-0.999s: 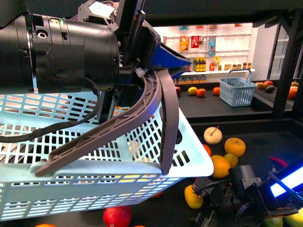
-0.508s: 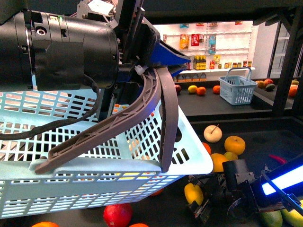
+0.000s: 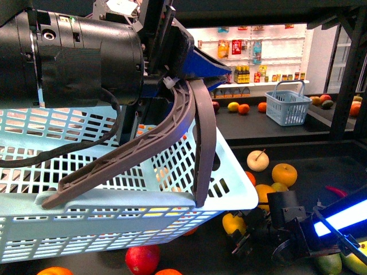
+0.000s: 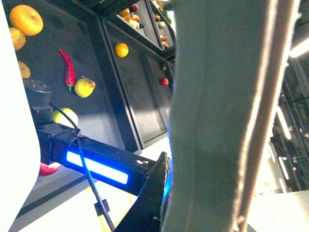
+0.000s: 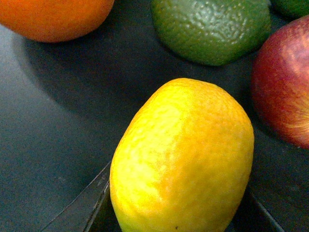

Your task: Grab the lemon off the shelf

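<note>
The lemon (image 3: 231,222), a bright yellow oval, sits low on the black shelf deck (image 3: 312,163) just under the basket's corner. My right gripper (image 3: 243,234) is shut on it. In the right wrist view the lemon (image 5: 183,154) fills the lower middle, with a dark finger (image 5: 79,212) on either side of it. My left gripper (image 3: 172,86) is shut on the grey basket handle (image 3: 198,143) and holds the pale blue basket (image 3: 114,172) up in front of the shelf. That handle (image 4: 217,116) covers a wide band of the left wrist view.
Around the lemon lie an orange (image 5: 53,17), a bumpy green fruit (image 5: 212,29) and a red apple (image 5: 285,82). A cream apple (image 3: 257,162), orange-yellow fruits (image 3: 284,175) and a red chilli (image 4: 68,67) share the deck. A small blue basket (image 3: 288,106) stands on the far deck.
My right gripper has shifted left with the lemon, which now shows a little higher and closer to the basket's corner. The left arm and basket have barely moved.
</note>
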`<move>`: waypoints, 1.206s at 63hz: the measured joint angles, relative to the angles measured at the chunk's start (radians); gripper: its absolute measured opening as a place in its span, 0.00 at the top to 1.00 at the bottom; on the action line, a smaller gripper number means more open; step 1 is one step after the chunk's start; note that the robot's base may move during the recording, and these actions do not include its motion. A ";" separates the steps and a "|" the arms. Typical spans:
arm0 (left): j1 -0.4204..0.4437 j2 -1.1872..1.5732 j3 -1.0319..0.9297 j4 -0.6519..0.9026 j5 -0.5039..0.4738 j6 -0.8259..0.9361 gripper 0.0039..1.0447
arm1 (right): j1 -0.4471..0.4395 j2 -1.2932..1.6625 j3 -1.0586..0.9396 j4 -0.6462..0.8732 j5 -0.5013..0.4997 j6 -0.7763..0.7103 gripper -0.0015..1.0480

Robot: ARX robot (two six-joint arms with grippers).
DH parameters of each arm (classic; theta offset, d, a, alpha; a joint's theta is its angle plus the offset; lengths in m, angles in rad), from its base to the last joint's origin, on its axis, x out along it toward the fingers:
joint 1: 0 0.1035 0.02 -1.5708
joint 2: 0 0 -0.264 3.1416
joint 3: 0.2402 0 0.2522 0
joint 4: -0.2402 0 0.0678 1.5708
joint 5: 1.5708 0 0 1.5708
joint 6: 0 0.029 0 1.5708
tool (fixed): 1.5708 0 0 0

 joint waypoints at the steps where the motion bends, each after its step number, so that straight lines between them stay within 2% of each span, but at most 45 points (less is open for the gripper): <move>1: 0.000 0.000 0.000 0.000 0.000 0.000 0.94 | 0.000 -0.005 -0.011 0.010 0.001 0.004 0.49; 20: 0.000 0.000 0.000 0.000 0.000 0.000 0.94 | -0.046 -0.257 -0.336 0.220 0.000 0.074 0.50; 36: 0.000 0.000 0.000 0.000 0.000 0.000 0.94 | -0.138 -0.648 -0.761 0.417 -0.085 0.135 0.50; 42: 0.000 0.000 0.000 0.000 0.000 0.000 0.94 | -0.153 -0.805 -0.941 0.480 -0.150 0.184 0.50; 57: 0.000 0.000 0.000 0.000 0.000 0.000 0.94 | -0.122 -1.143 -1.234 0.526 -0.262 0.290 0.50; 76: 0.000 0.000 0.000 0.000 0.000 0.000 0.94 | -0.025 -1.312 -1.336 0.523 -0.309 0.384 0.51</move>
